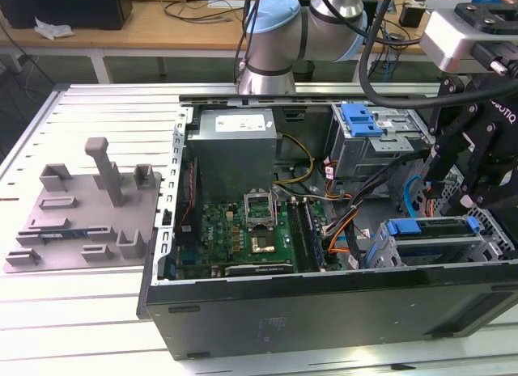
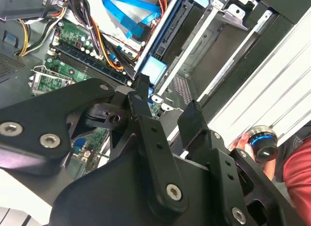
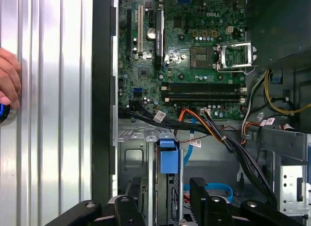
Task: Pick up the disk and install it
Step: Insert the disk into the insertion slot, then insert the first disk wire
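Gripper (image 2: 166, 97) of matte black metal hangs open over the blue-bracketed disk (image 1: 433, 226).

The empty, spread gripper (image 2: 166, 97) hangs above the drive bays.

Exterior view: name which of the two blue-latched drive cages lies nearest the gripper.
The front drive cage, along the near wall of the case, just below the gripper. The back drive cage stands farther off, its blue latch on top.
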`<state>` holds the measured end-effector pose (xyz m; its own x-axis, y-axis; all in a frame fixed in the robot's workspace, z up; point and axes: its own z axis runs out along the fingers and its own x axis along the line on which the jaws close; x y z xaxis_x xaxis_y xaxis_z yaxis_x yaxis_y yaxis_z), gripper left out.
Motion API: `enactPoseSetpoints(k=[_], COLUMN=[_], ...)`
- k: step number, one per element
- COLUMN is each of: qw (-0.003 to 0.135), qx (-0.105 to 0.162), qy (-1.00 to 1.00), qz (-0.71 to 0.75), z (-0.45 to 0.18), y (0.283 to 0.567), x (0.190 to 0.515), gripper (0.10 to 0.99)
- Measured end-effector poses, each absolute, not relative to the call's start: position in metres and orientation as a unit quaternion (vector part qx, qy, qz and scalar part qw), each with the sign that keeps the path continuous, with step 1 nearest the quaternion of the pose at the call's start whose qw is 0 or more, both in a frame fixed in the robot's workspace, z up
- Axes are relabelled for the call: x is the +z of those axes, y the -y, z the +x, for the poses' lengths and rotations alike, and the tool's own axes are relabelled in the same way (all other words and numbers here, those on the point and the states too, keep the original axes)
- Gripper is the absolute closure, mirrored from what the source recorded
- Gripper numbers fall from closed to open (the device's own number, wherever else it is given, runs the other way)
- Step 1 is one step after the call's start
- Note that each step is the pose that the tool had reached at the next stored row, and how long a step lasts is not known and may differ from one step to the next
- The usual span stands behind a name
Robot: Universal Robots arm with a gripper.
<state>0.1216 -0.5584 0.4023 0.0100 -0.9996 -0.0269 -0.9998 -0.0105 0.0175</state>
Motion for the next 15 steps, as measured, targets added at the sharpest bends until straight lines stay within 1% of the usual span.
enactPoseSetpoints(k=[6, 7, 8, 12, 15], qw=[0.002, -0.011, -0.017, -0.037, -0.047], qx=[0.015, 0.007, 0.003, -0.015, -0.024], qy=[-0.703, -0.704, -0.704, -0.703, -0.703], qz=[-0.711, -0.711, -0.71, -0.71, -0.709], z=[0.122, 0.122, 0.122, 0.122, 0.122], y=[0.558, 0.544, 0.539, 0.52, 0.506], x=[0.402, 0.402, 0.402, 0.402, 0.402], gripper=[0.573, 0.573, 0.573, 0.573, 0.573])
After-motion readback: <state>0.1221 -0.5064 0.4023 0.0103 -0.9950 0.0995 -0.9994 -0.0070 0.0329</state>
